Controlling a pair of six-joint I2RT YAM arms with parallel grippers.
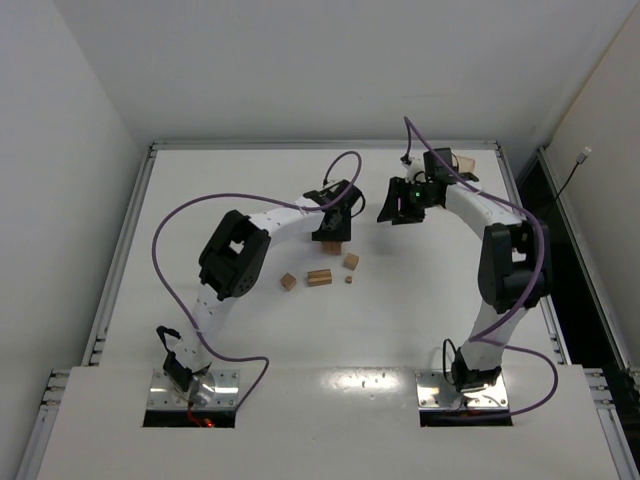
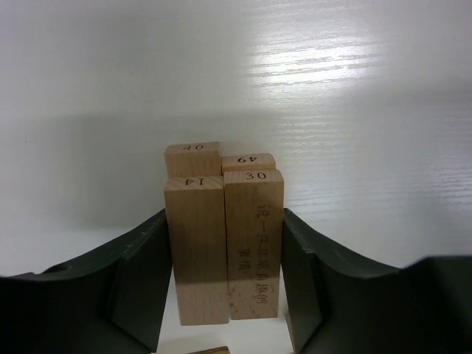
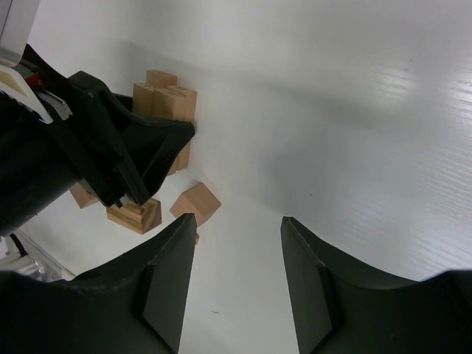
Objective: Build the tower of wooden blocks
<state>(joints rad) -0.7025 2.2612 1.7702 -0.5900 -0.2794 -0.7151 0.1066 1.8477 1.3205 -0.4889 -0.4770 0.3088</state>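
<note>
Four upright wood blocks stand packed together on the white table, numbered 14 [image 2: 195, 243], 30 [image 2: 254, 236], 40 [image 2: 192, 156] and 49 [image 2: 248, 162]. My left gripper [image 2: 225, 295] straddles the front pair, and each jaw touches an outer face. From above, that gripper [image 1: 332, 235] covers the cluster [image 1: 333, 246]. The right wrist view shows the cluster's tops [image 3: 166, 99] behind the left gripper's fingers [image 3: 147, 158]. My right gripper [image 1: 400, 212] hangs open over bare table to the right, with nothing between its fingers [image 3: 238, 228].
Loose pieces lie just in front of the cluster: a cube [image 1: 288, 281], a short bar [image 1: 319, 277], another cube [image 1: 351, 261] and a tiny bit [image 1: 348, 279]. The cube [image 3: 196, 203] and a striped bar [image 3: 134, 215] lie left of my right gripper. A pale box [image 1: 466, 160] sits at the far right edge.
</note>
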